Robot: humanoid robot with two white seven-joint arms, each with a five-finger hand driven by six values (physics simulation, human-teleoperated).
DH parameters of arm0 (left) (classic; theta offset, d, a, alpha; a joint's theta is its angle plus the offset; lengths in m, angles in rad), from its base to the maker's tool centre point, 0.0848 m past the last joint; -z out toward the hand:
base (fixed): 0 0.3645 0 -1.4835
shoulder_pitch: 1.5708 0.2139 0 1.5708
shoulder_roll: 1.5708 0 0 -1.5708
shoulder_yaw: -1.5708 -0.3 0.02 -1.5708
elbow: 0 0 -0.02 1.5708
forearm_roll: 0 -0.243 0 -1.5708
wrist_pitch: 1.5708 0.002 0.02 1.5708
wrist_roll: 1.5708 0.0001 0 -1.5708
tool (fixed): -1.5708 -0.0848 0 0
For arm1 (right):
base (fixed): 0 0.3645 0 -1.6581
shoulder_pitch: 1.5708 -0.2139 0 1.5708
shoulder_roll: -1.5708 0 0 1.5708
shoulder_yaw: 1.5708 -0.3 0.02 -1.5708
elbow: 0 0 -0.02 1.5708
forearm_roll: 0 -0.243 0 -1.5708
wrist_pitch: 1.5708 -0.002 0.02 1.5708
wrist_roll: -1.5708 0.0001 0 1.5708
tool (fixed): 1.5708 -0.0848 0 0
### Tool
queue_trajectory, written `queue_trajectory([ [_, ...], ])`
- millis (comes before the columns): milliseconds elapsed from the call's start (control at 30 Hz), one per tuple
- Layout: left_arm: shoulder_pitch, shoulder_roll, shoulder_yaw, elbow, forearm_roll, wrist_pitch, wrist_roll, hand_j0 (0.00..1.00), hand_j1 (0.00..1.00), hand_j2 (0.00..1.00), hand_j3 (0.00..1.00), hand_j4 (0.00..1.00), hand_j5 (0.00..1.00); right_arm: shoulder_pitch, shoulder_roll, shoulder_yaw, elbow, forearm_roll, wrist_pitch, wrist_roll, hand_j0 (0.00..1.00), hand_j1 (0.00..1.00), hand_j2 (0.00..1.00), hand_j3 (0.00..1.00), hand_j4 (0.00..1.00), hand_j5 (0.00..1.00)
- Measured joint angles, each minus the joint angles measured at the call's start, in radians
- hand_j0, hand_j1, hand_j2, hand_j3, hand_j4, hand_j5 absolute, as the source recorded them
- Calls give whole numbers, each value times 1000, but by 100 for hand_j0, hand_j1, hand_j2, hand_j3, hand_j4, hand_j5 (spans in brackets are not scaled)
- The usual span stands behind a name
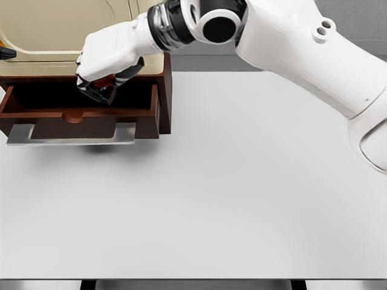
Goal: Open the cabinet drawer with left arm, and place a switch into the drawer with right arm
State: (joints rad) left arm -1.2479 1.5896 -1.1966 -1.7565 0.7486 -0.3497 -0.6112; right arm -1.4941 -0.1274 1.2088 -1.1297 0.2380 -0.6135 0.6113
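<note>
Right hand (103,72): in the upper left of the frame, its arm reaching across from the right edge; the fingers are curled around the switch, palm turned down over the drawer opening.
Switch (104,85): a small dark and reddish thing held under the fingers, partly hidden by them, poised above the inside of the drawer and, as far as can be told, not resting on its floor.
Drawer (78,115): dark wood, pulled out toward the lower left of the frame, with a pale metal handle (71,134) across its front.
Cabinet (166,90): the brown frame around the drawer sits at the far left edge of the white table (242,193).
Left arm: only dark fingertips visible, at the upper left edge of the frame.
Step in hand: judged to be the lowering and release of the switch into the drawer.
How to do it well: bring the hand straight down, away from the drawer's right wall, until the switch is close to the floor, then open the fingers gently so it does not bounce or tip out.
Risk: the knuckles could catch the cabinet's upper edge on the way out, so the hand should lift clear first.
</note>
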Motion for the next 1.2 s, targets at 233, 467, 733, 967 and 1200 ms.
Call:
queue_trajectory([
  [233, 0, 0, 0, 0, 0, 0, 0, 100, 100, 100, 100, 100, 100, -6, 45, 12, 66, 4, 0, 0, 48, 48, 48, 48, 48, 48],
  [467, -1, -2, 0, -2, 0, 0, 0, 100, 100, 100, 100, 100, 100, -11, 68, 17, 91, 67, 0, 0, 100, 100, 100, 100, 100, 100],
  [733, 11, -8, -1, -4, 0, -3, 0, 100, 100, 100, 100, 100, 100, 84, -155, 6, -248, 69, 0, 0, 100, 100, 100, 100, 100, 100],
  [967, 21, -59, 6, -6, 0, -5, 0, 100, 100, 100, 100, 100, 100, 613, -703, -321, -466, 6, 0, 0, 100, 100, 100, 100, 100, 100],
  [1200, 39, -301, 26, -5, -20, -15, 0, 100, 100, 100, 100, 100, 100, 733, -848, -539, -337, -9, 0, 0, 100, 100, 100, 100, 100, 100],
])
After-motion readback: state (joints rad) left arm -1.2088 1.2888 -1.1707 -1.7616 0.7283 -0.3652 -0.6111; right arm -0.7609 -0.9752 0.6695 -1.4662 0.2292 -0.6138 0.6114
